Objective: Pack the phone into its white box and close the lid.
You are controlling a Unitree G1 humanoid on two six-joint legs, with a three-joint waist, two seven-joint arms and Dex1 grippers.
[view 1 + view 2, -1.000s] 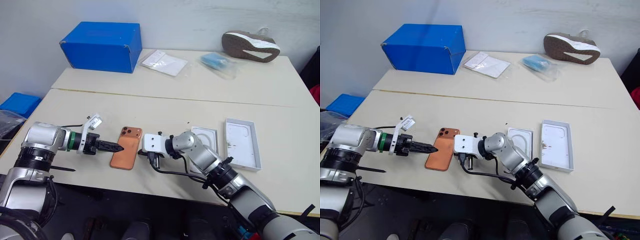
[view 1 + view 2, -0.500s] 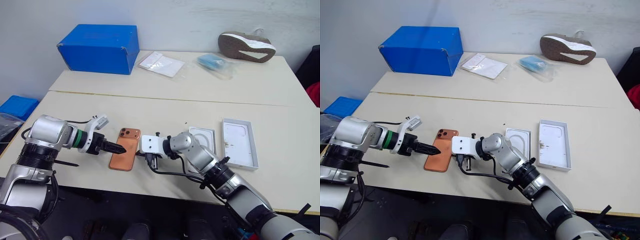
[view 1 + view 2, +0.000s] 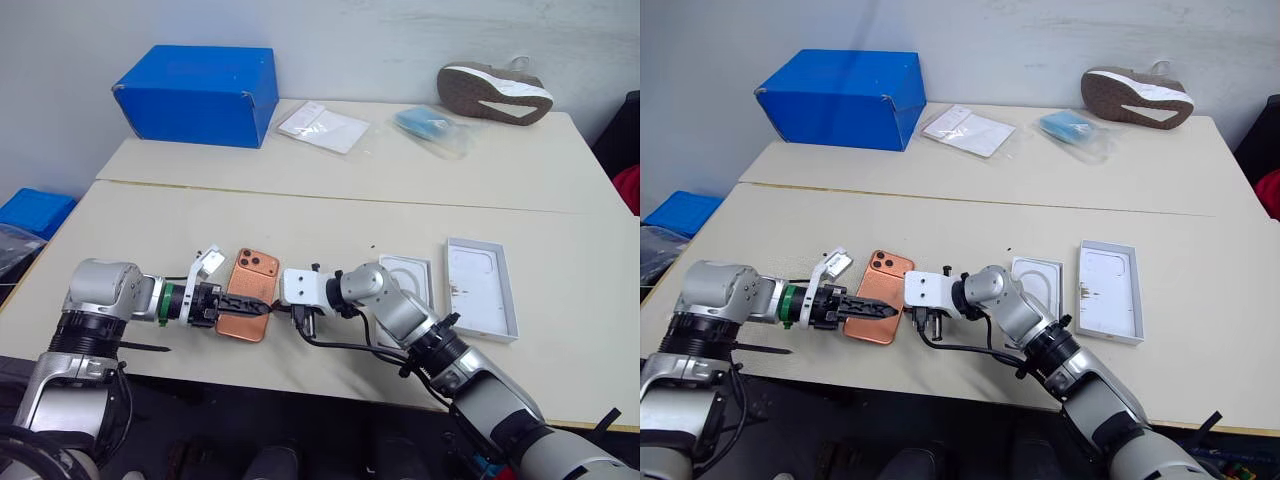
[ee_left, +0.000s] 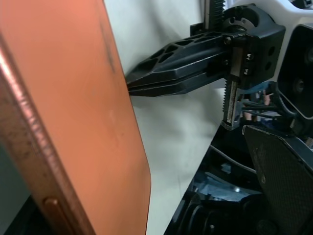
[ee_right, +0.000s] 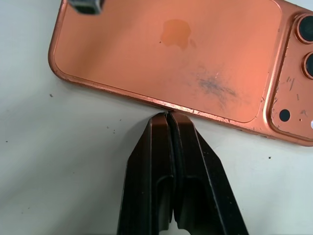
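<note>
Phone (image 3: 250, 296) lies back-up on the bench (image 3: 300, 220), camera cluster at its far end, sandwiched between the two pincers. Left pincer (image 3: 252, 306) comes in from the phone's left side, fingers spread wide: one black finger (image 3: 240, 304) lies across the top of the phone's near half, and the left wrist view has the phone's long edge running right through the gap, so the phone sits in the open mouth; can't tell whether the fingers actually clamp it. Right pincer (image 5: 167, 116) is fully closed, holding nothing, its two fingers (image 5: 188, 147) pressed together and their joined tip butted against the phone's right long edge about halfway along. A corner of the left pincer's finger shows at the far edge of the phone in the right wrist view. Behind the right pincer's wrist, just beside the forearm, lies a flat white insert (image 3: 412, 278) with an oval recess. Beyond that, further out to the right of the right pincer, sits the lid (image 3: 483, 288), inside up, dark specks on it. Well beyond both pincers at the far side of the bench: blue box (image 3: 198, 95), two plastic bags (image 3: 326, 126), and a shoe (image 3: 494, 90) sole-up.
</note>
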